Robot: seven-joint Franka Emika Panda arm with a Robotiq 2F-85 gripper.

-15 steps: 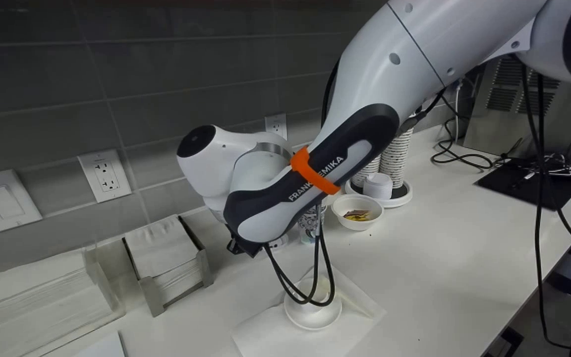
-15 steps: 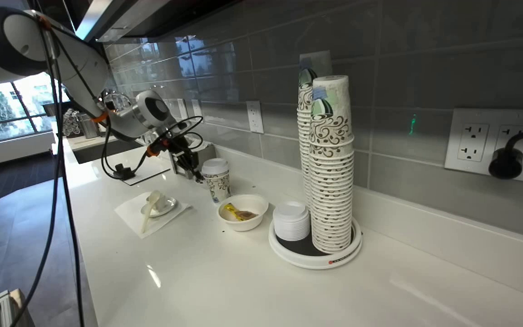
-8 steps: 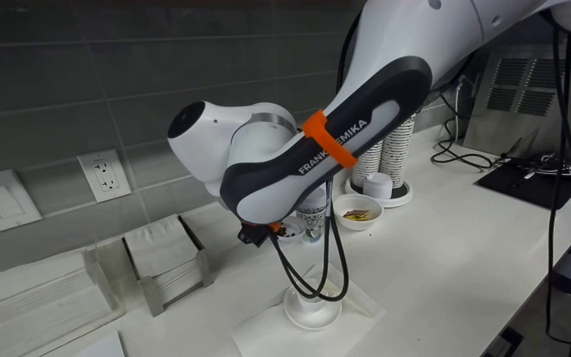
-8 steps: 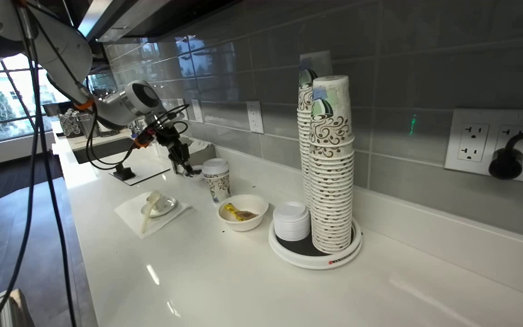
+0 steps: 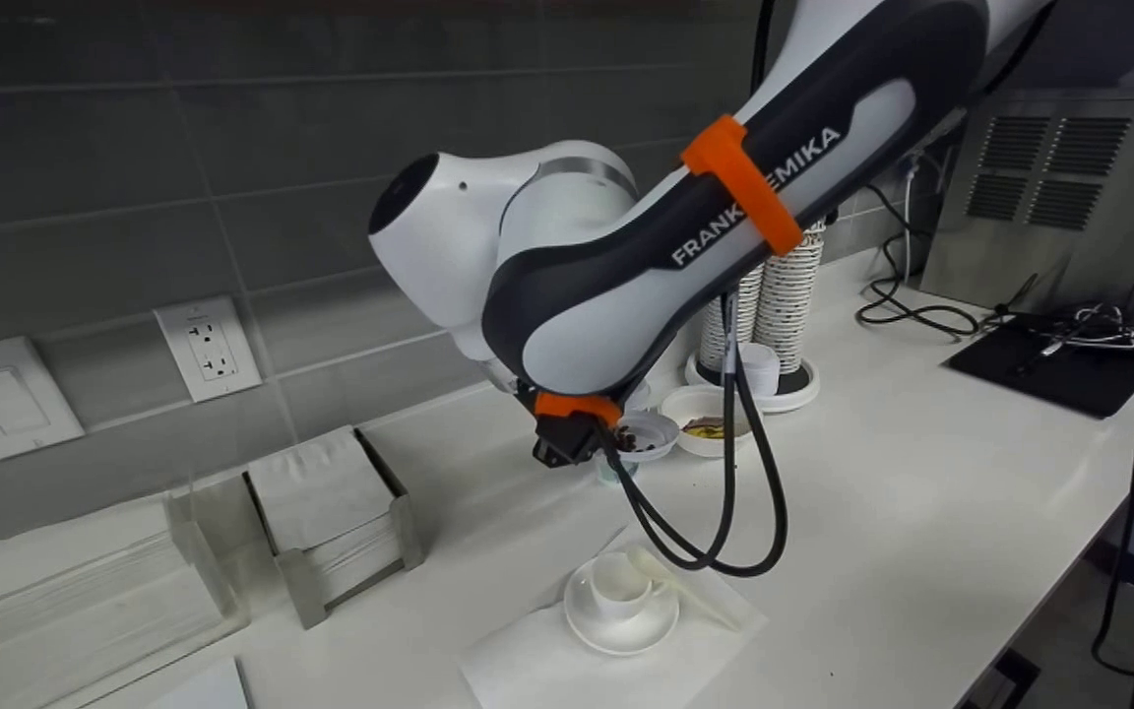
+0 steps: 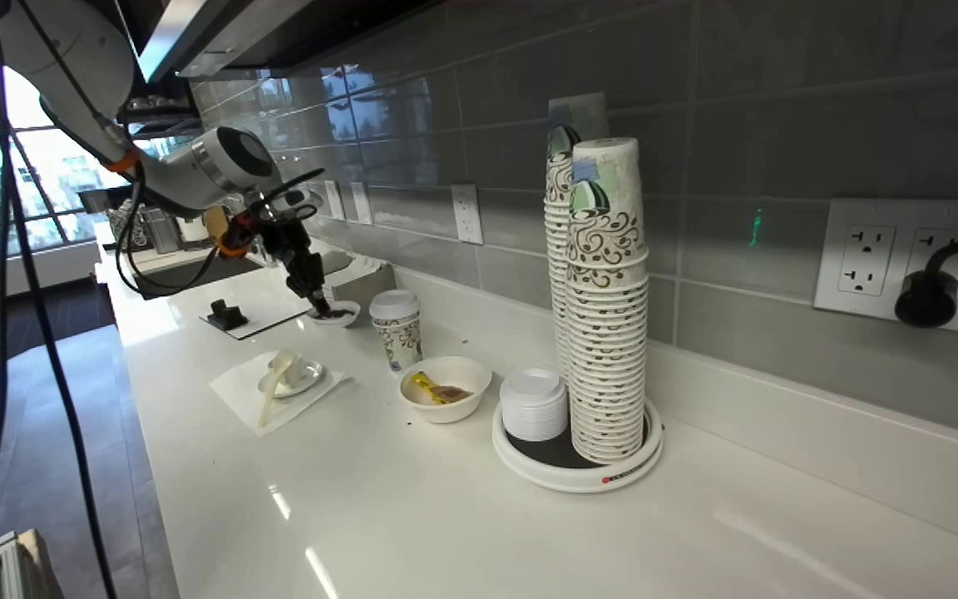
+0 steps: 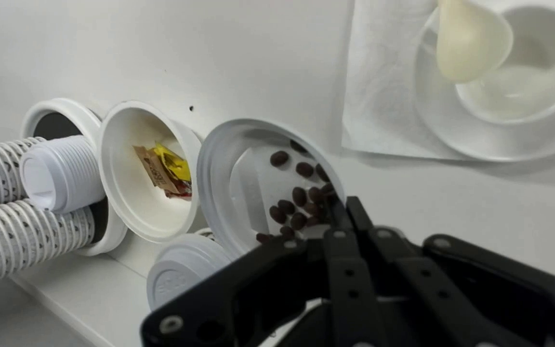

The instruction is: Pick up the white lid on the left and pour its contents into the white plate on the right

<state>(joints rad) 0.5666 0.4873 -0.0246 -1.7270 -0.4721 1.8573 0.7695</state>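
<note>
White lid (image 7: 241,185), containing brown oval pieces (image 7: 299,196), is clamped at the rim by my gripper (image 7: 347,207). I hold it above the counter (image 5: 902,512), apart from the saucer (image 7: 492,140).

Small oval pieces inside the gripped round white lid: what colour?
Dark brown oval pieces, best seen in the wrist view.

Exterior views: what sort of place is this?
Probably an office break room or kitchenette: tall stacks of paper cups, a pile of white lids and a stack of napkins along a counter.
</note>
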